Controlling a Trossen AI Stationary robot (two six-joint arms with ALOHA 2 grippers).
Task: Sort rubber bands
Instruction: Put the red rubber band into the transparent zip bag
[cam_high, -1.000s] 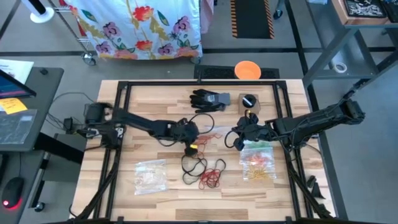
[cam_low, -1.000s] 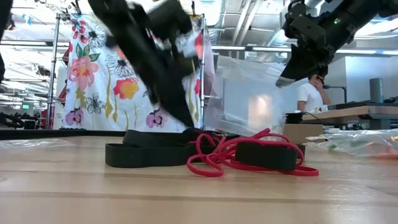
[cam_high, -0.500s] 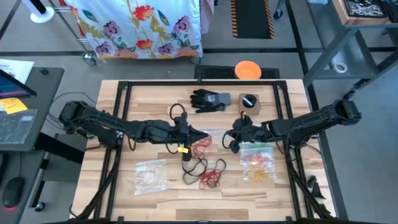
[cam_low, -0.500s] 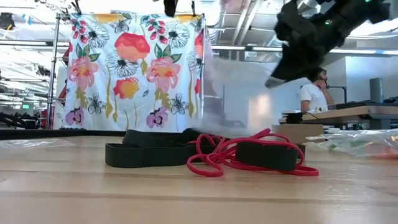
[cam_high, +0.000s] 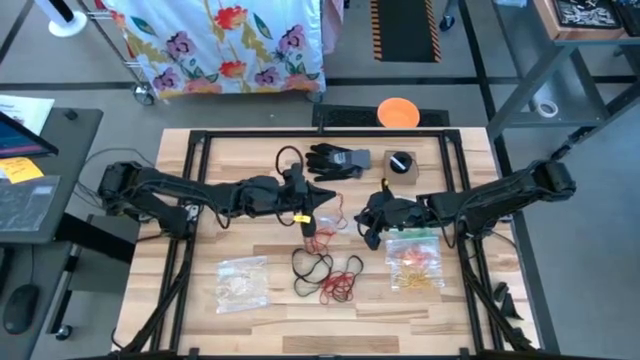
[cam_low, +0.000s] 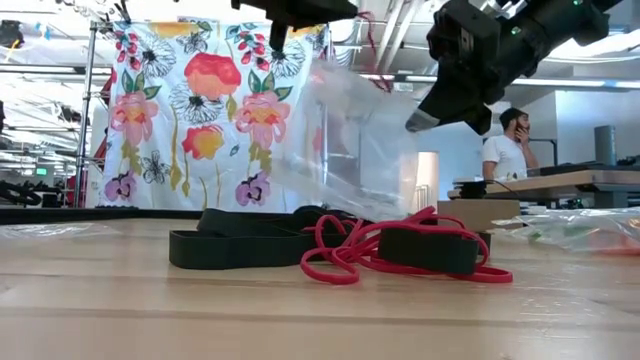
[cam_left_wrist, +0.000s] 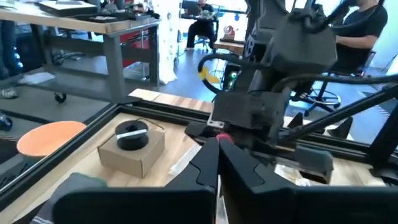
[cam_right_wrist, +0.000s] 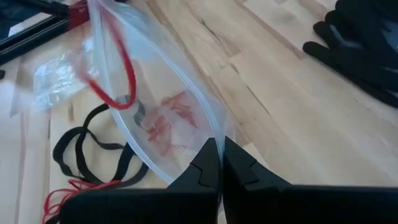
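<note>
Left gripper (cam_high: 308, 213) at frame centre, high view, fingers pinched together on red rubber band, band lifted. Right gripper (cam_high: 366, 231) right of centre, fingers clamped on clear bag's rim (cam_right_wrist: 208, 134). Red rubber bands (cam_right_wrist: 165, 126) inside bag; red loop (cam_right_wrist: 118, 74) hanging at mouth. Loose black and red rubber bands (cam_high: 330, 277) on table (cam_high: 250, 240), lower centre. Black glove (cam_high: 336, 160) upper centre.

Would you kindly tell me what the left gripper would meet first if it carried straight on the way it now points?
Most likely the right gripper. It sits directly ahead of the left gripper, just beyond the clear bag hanging between them, though depth is hard to judge.
</note>
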